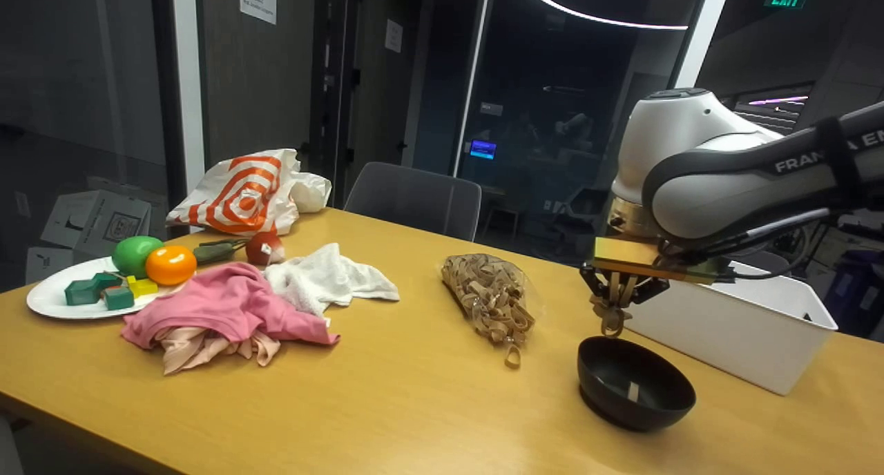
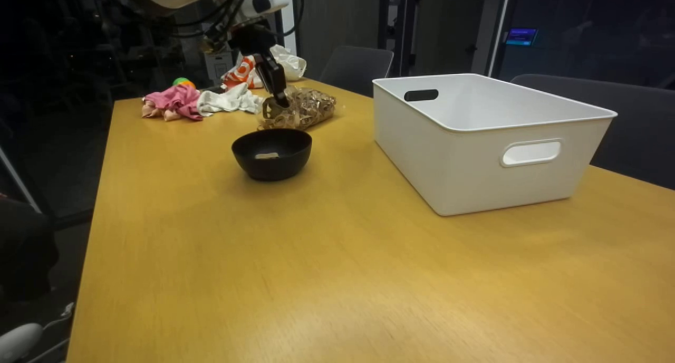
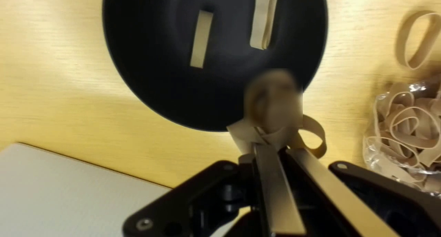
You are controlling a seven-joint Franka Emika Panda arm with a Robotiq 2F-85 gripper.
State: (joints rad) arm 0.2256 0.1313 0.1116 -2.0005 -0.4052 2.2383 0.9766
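My gripper (image 1: 613, 308) is shut on several looped tan rubber bands (image 3: 311, 132), which hang from the fingertips (image 3: 275, 149). In the wrist view part of the held bundle is blurred. The gripper is above the edge of a black bowl (image 1: 625, 418), also seen in an exterior view (image 2: 271, 170) and the wrist view (image 3: 155, 75). Inside the bowl lie a short tan strip (image 3: 201, 39) and a folded tan band (image 3: 263, 20). A clear bag of tan bands (image 1: 487, 292) lies beside the bowl, with a loose band (image 1: 512, 356) at its end.
A white bin (image 2: 501, 181) stands near the bowl. Along the table (image 1: 400, 406) are pink cloth (image 1: 228, 302), a white towel (image 1: 331, 275), a white plate (image 1: 52, 299) with toy food and blocks, a red-and-white plastic bag (image 1: 252, 192), and a dark chair (image 1: 414, 195) behind.
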